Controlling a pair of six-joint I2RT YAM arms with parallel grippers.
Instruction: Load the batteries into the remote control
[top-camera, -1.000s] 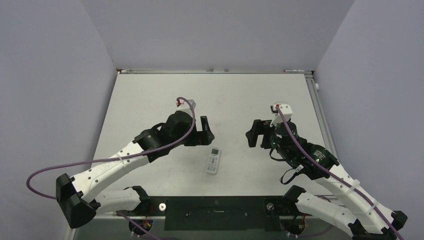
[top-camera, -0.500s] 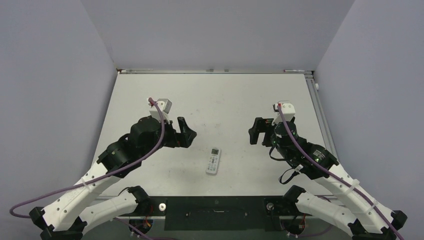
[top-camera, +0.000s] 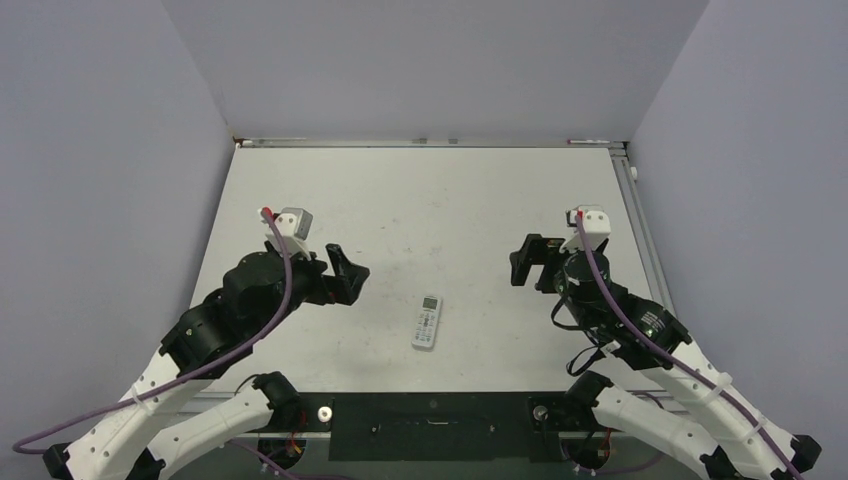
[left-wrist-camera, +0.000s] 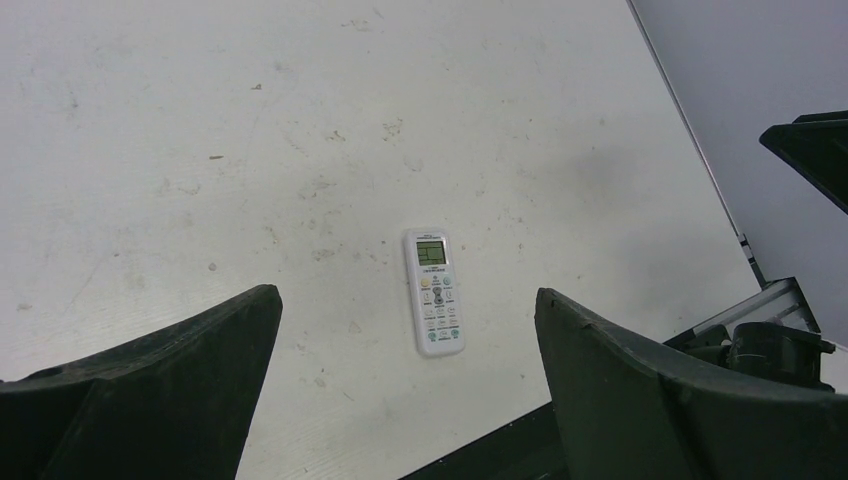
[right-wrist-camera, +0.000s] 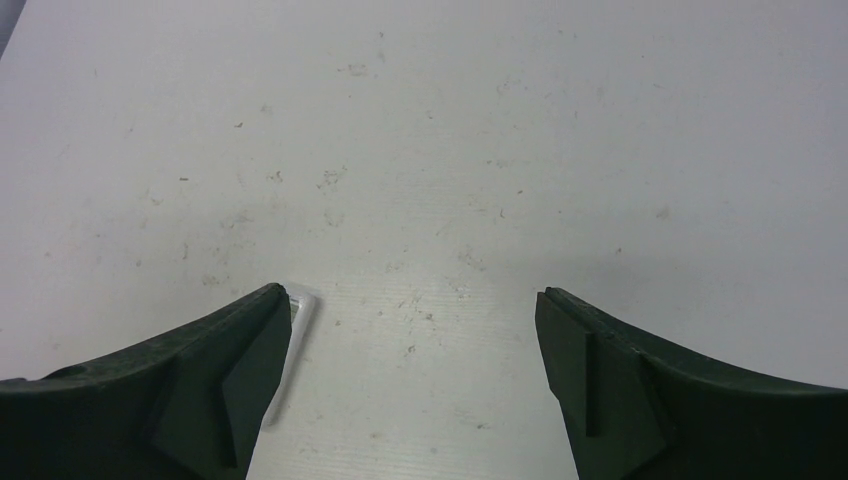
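- top view: the remote control (top-camera: 427, 322) is lying face up on the desk (top-camera: 450, 190), between the left pincer (top-camera: 345, 272) and the right pincer (top-camera: 527, 262), well apart from both.
- left wrist: the left pincer is hanging released, fingers spread wide and gripping nothing; the remote control (left-wrist-camera: 433, 292) is showing between them, screen end farthest.
- right wrist: the right pincer is likewise standing released above the desk; a thin white sliver (right-wrist-camera: 300, 305) beside one finger is possibly the remote's edge.

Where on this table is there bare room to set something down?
Bare: the far half of the table, beyond the left hand and right hand, and the strip between remote control and right hand. Crowded: the near edge, by the arm bases.
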